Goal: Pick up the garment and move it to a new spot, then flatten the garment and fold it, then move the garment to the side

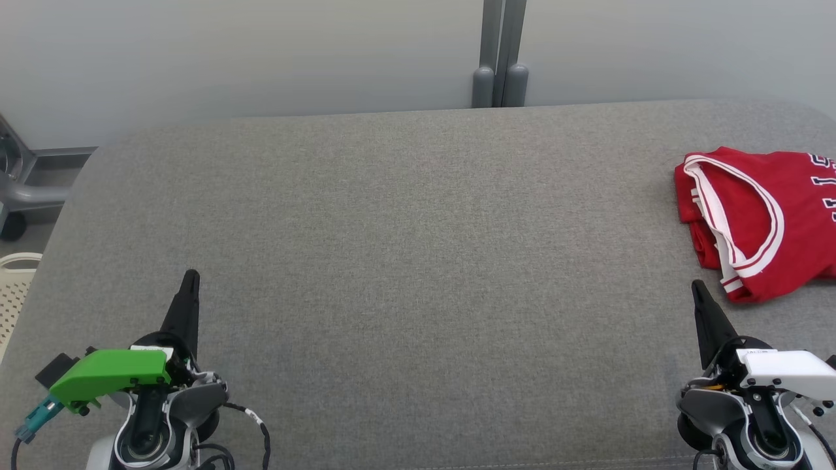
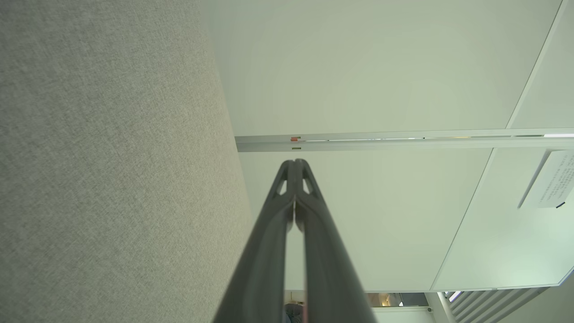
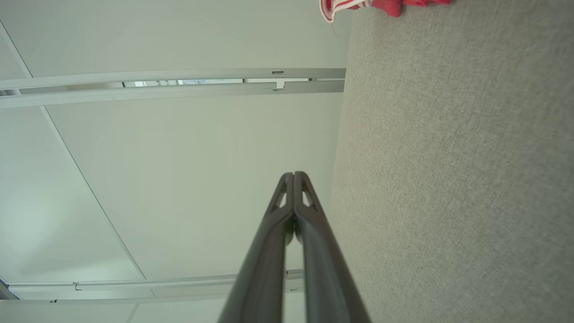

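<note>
- At the right end of the grey cloth-covered counter (image 1: 418,261) lies the garment (image 1: 764,215), a red sleeveless jersey with white-banded trim, in a loosely folded stack. Its right part runs out of my head view, so I cannot tell how near it comes to the counter's right edge.
- Both sets of jaws are closed tip to tip with nothing between them. The left jaws sit low at my left over bare cloth. The right jaws sit low at my right, near the garment's front corner but apart from it.
- I judge the jersey light, thin and limp. It should sag and fall open once lifted, and the smooth knit may slip out of a shallow pinch.
- For a hold I would take the banded armhole edge or the thick front corner, where several layers lie together. A pinch on the top layer alone would likely peel the stack apart.
- The counter's weave looks rough enough to drag on the fabric, so I would lift rather than slide.
- For room, the middle and left of the counter are bare and open. A pale partition with a grey post (image 1: 499,72) backs the far edge, and a pale basket (image 1: 13,294) sits off the left edge.
</note>
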Motion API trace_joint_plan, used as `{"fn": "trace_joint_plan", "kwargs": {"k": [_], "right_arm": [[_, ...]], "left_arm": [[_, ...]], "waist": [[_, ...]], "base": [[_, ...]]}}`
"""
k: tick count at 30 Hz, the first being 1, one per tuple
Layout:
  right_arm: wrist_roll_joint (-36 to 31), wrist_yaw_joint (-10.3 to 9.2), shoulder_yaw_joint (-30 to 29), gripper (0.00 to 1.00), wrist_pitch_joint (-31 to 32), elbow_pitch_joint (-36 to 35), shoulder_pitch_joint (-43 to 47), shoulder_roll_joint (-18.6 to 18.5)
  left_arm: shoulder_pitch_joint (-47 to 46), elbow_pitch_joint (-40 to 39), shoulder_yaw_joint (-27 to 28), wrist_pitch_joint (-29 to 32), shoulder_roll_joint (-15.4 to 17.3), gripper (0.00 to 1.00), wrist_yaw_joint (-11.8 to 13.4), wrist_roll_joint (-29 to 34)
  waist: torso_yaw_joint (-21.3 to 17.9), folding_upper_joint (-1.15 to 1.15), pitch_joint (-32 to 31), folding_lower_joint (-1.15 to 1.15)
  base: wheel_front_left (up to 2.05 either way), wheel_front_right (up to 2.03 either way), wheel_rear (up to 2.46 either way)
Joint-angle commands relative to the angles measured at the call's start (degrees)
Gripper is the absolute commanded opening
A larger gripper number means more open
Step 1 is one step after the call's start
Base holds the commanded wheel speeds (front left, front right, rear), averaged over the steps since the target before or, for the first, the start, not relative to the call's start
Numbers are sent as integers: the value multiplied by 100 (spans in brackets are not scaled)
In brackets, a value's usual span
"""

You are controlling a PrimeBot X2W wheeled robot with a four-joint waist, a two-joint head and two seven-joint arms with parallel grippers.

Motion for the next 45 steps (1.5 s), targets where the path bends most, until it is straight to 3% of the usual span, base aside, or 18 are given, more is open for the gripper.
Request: {"fn": "trace_joint_plan", "kwargs": {"k": [1, 45], "right_arm": [[25, 2, -7, 0, 27, -27, -42, -24], [26, 2, -7, 0, 26, -27, -42, -24]], "left_arm": [[-83, 10, 17, 1, -1, 0, -30, 12], [-83, 8, 15, -1, 0, 0, -30, 10]], "waist": [[0, 0, 0, 0], [0, 0, 0, 0]], "base": [[0, 0, 0], [0, 0, 0]]}}
